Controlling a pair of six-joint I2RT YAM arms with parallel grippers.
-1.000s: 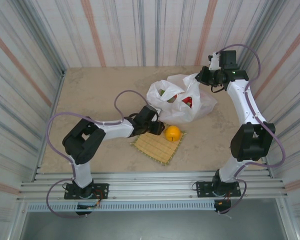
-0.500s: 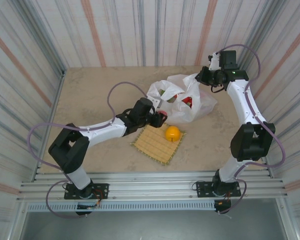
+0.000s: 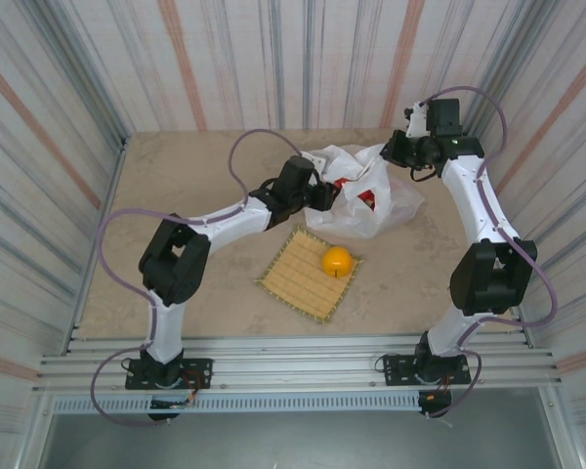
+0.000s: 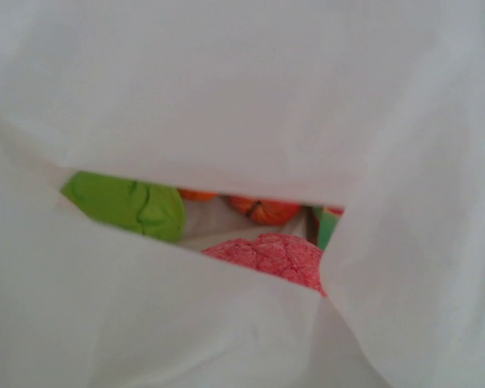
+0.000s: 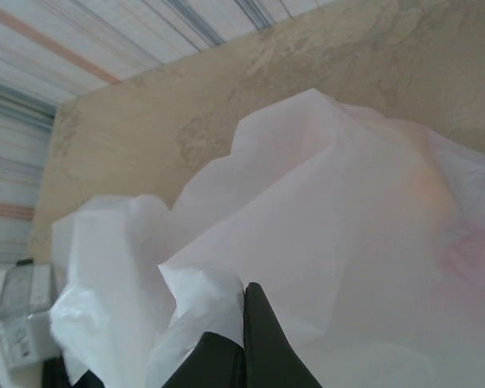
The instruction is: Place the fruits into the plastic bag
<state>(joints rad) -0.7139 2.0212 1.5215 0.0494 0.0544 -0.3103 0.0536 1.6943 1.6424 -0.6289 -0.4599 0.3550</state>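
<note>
Fruits [image 4: 267, 255] already lie inside the plastic bag [image 3: 396, 205], just ahead of the left jaws, whose opening I cannot tell. The right jaws are pinched closed on the bag's rim. One orange [image 3: 338, 259] is left on the woven mat [image 3: 293, 283], well apart from both jaws.

Our left arm [image 3: 225, 220] and right arm [image 3: 479, 210] are both white with chunky black joints [image 3: 493, 278], looping purple cables [image 3: 264, 133], black fingers [image 5: 267, 347].

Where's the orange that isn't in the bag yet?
In the top view, the orange sits on the right corner of the woven mat, mid-table, just on the near side of the plastic bag.
</note>
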